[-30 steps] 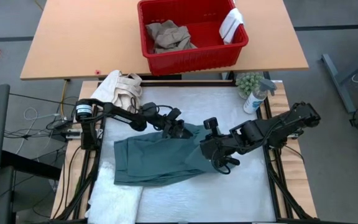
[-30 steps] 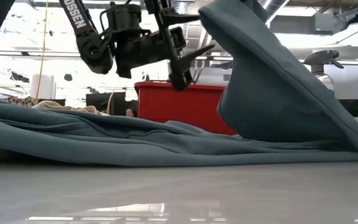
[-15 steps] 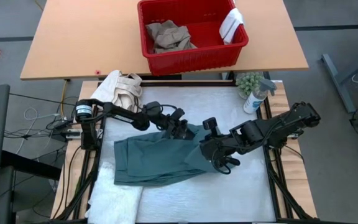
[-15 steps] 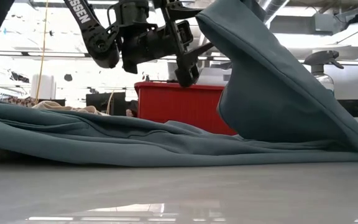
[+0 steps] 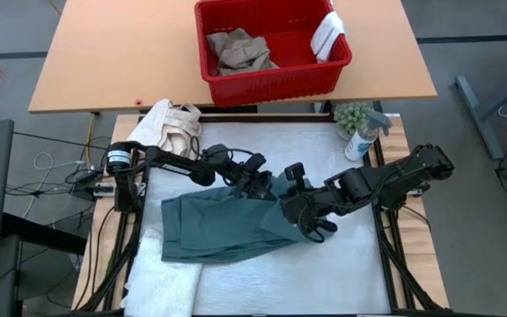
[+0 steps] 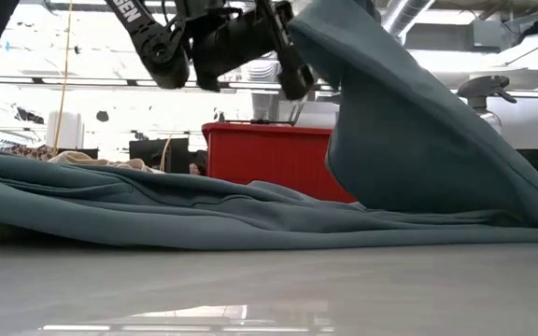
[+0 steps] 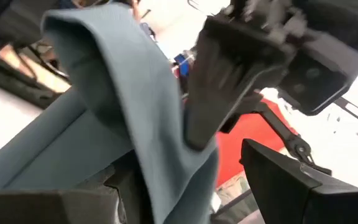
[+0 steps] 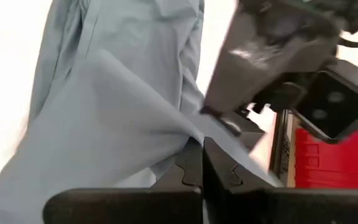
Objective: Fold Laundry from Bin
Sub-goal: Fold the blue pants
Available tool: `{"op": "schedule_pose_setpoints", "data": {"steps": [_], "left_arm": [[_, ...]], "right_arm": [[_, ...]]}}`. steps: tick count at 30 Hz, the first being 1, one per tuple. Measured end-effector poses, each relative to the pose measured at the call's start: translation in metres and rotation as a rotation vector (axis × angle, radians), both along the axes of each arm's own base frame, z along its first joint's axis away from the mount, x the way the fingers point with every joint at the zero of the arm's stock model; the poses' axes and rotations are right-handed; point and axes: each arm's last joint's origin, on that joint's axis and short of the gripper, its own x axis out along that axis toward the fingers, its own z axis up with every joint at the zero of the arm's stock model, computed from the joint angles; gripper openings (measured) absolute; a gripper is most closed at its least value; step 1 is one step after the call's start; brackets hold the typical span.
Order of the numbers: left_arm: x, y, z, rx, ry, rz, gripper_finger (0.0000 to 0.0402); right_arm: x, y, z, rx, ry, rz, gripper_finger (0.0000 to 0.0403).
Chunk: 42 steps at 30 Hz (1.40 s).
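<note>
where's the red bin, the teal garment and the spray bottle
red bin [image 5: 275, 81], high view, on its front wall.
teal garment [image 5: 218, 229], high view, on its flat middle.
spray bottle [image 5: 359, 143], high view, on its body.

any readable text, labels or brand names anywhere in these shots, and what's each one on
"SEN": white letters on the left arm in the low view, the word cut off by the frame's top edge.
Spray bottle by the plant: any label too small to read.
Nothing else readable.
</note>
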Motion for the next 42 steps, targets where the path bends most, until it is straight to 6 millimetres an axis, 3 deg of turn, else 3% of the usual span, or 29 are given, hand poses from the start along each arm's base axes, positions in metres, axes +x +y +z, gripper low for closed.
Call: {"op": "schedule_pose_setpoints", "data": {"steps": [7, 18, 24, 32, 36, 42], "left_arm": [[0.005, -0.002, 0.006, 0.008, 0.009, -0.036, 0.0176], [0.006, 0.002, 0.002, 0.012, 0.052, -0.018, 0.0009], [0.004, 0.009, 0.002, -0.07, 0.113, -0.053, 0.0001], [-0.004, 0.022, 0.014, -0.209, 0.209, -0.129, 0.0], [-0.009, 0.03, 0.023, -0.269, 0.235, -0.136, 0.0], [-0.019, 0.041, 0.04, -0.406, 0.293, -0.09, 0.0]], "right_arm": [[-0.001, 0.003, 0.0, 0.0, 0.0, 0.01, 0.0018], [-0.002, 0.002, -0.001, -0.007, 0.017, 0.01, 0.0018], [-0.004, 0.0, -0.001, -0.003, 0.002, -0.065, 0.0054], [-0.033, -0.022, 0.005, 0.068, 0.032, -0.355, 0.0121], [-0.04, -0.029, 0.007, 0.182, 0.002, -0.505, 0.0146], [-0.034, -0.031, 0.001, 0.349, -0.076, -0.655, 0.0158]]}}
